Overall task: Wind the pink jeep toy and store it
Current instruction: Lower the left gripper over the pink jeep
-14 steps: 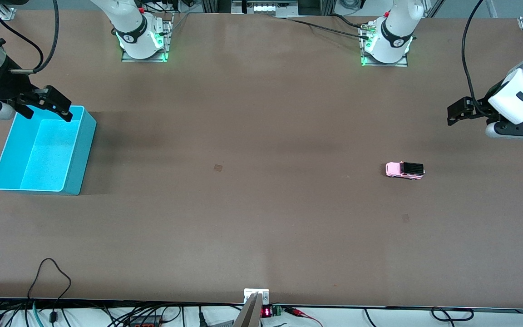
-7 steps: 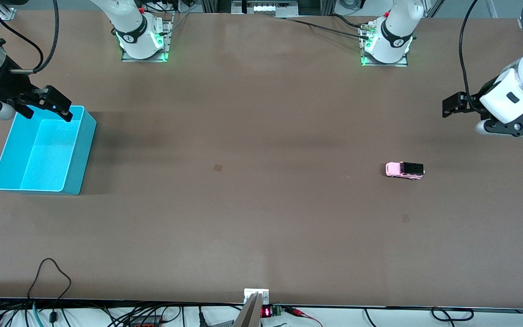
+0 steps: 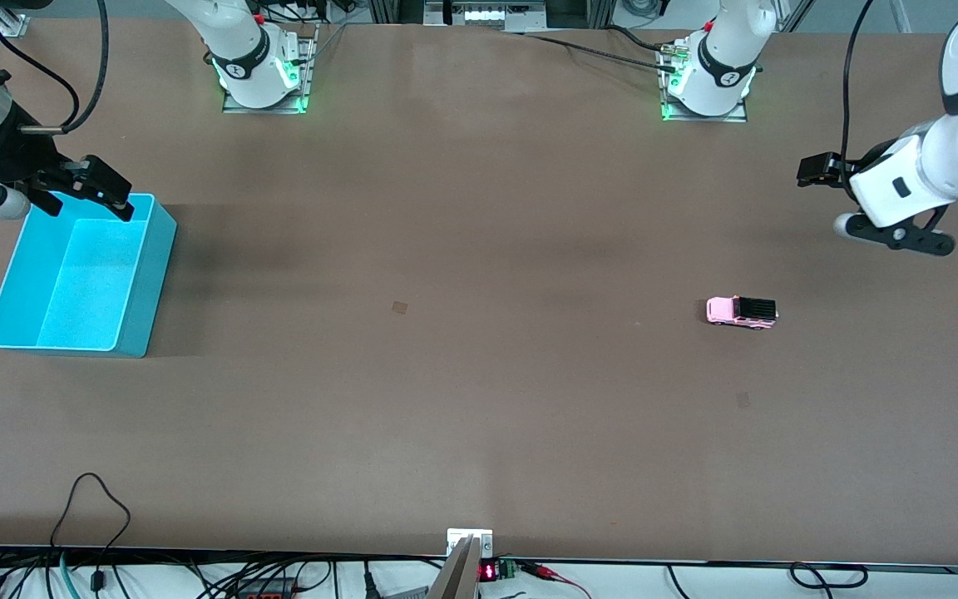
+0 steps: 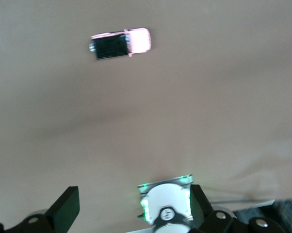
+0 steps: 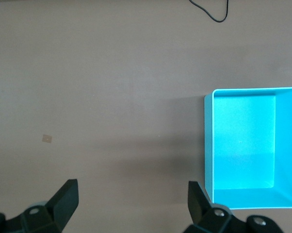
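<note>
left gripper (image 3: 816, 170) spread wide, empty | right gripper (image 3: 88, 193) spread, over cyan bin (image 3: 142, 287) | pink jeep toy (image 3: 742, 312) untouched

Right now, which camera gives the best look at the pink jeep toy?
The front view: the pink jeep toy is sharp, alone on the table toward the left arm's end. The left wrist view shows it blurred and overexposed. The right wrist view misses it, showing only the cyan bin.
</note>
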